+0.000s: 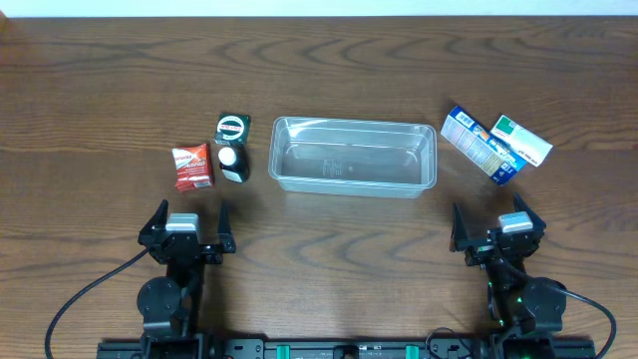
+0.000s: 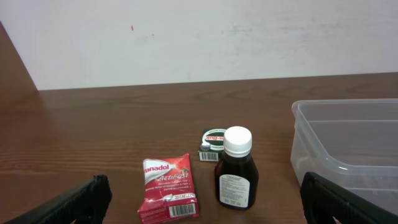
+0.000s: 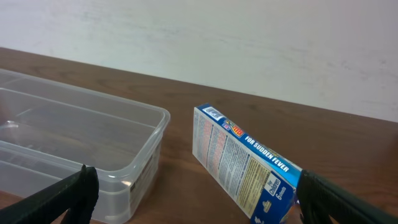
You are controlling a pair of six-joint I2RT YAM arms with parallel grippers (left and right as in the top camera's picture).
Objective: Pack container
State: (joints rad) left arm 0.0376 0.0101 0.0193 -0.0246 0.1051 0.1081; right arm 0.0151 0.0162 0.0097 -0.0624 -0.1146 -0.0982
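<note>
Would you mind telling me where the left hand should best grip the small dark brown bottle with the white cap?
Probably the white cap of the dark brown bottle, coming straight down from above. The bottle stands upright, its cap higher than the flat red sachet beside it and the small green box behind, so a grip there should clear both.

Both end effectors [image 1: 186,227] [image 1: 496,225] wide open

The sachet [image 1: 191,167] is red, bottle [image 1: 233,163] dark brown, box [image 1: 481,145] blue, container [image 1: 354,122] clear.
</note>
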